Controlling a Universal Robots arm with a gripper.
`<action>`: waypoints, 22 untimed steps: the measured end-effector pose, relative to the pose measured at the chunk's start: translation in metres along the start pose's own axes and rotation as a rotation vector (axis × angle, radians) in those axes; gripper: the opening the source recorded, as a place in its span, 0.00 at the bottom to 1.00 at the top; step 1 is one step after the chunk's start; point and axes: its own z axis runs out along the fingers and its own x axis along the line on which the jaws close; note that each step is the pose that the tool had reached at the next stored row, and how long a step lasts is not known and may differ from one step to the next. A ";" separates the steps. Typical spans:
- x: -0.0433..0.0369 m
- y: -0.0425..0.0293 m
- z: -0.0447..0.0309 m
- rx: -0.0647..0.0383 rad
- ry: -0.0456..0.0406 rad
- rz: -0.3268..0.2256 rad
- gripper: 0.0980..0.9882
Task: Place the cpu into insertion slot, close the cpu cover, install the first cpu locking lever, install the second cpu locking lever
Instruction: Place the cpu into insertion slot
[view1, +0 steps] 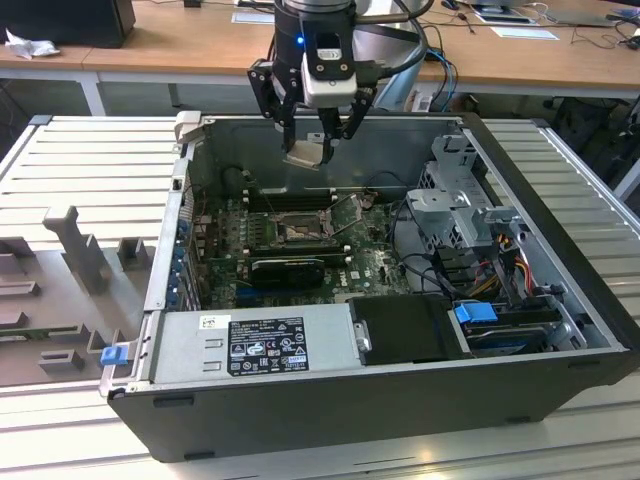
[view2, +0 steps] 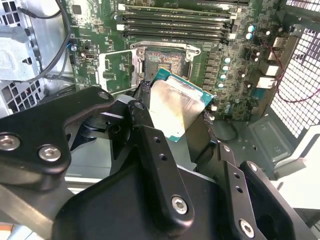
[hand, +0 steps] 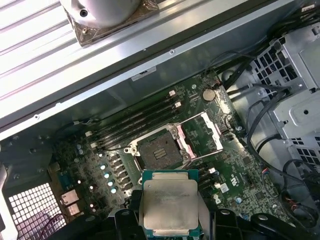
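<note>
My gripper (view1: 312, 148) hangs over the back of the open computer case, shut on the cpu (view1: 304, 152), a flat silvery square chip held tilted by its edges. In both wrist views the cpu (view2: 177, 107) (hand: 170, 202) sits between the black fingers (view2: 145, 125), well above the board. The insertion slot (view1: 300, 232) (view2: 164, 62) (hand: 157, 150) lies bare below, its brownish contact field showing. The cpu cover (view2: 116, 72) (hand: 202, 132) is swung open and rests beside the slot.
Memory modules (view1: 288, 200) run behind the slot and a long black card (view1: 287, 268) lies in front. A power supply (view1: 255, 342) fills the case front. A drive cage (view1: 455, 200) and cables (view1: 500, 260) crowd the exterior view's right. The case walls (view1: 330, 135) stand close.
</note>
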 end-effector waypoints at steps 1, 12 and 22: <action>0.0000 0.0000 0.0001 0.000 -0.0002 0.003 0.48; 0.0000 -0.0001 0.0009 -0.001 -0.0027 0.030 0.48; 0.0000 -0.0002 0.0016 -0.001 -0.0047 0.054 0.48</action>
